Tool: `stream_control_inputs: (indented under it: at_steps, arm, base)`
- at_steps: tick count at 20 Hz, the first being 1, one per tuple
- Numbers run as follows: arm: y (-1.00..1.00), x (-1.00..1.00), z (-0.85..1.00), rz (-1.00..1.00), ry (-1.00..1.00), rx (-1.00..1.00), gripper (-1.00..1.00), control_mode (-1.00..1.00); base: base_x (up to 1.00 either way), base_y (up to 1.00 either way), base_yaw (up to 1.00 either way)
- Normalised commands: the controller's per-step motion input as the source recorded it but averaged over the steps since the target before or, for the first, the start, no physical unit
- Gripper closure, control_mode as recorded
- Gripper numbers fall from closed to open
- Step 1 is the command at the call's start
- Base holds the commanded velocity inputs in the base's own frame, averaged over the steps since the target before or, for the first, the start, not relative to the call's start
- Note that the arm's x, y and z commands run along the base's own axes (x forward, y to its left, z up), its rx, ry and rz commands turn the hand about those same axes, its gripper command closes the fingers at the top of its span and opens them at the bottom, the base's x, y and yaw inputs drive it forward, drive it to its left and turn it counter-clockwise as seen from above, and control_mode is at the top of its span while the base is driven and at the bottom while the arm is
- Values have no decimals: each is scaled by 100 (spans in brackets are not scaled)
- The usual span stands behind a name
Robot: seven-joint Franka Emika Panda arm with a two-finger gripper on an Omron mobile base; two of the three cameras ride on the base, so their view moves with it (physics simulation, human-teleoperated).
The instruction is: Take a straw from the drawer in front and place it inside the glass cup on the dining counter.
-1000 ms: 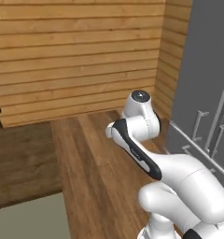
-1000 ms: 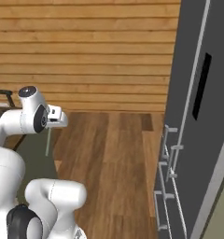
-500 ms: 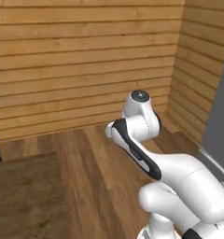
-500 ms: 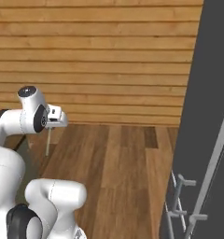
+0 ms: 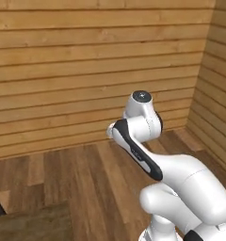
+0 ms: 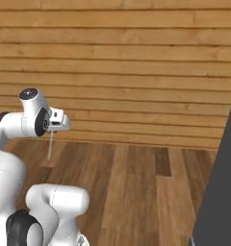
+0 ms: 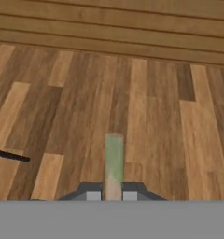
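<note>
One straw (image 7: pixel 114 161), lengthwise from tool (image 7: pixel 113 195)

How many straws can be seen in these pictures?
1. The straw is held in the shut gripper, hanging down from it above the wooden floor.

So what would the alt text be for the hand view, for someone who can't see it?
A thin pale green straw is pinched in the closed end effector and points forward over a brown wood plank floor. A wall of light horizontal wood boards runs across the top of the picture.
</note>
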Motion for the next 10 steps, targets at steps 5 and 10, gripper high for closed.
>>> stream_control_inputs:
  at_steps: [5, 10]
  arm:
    - [0, 0, 0, 0, 0, 0, 100, 100]
    - [0, 0, 0, 0, 0, 0, 100, 100]
  base:
    - [100, 0, 24]
    - [100, 2, 49]
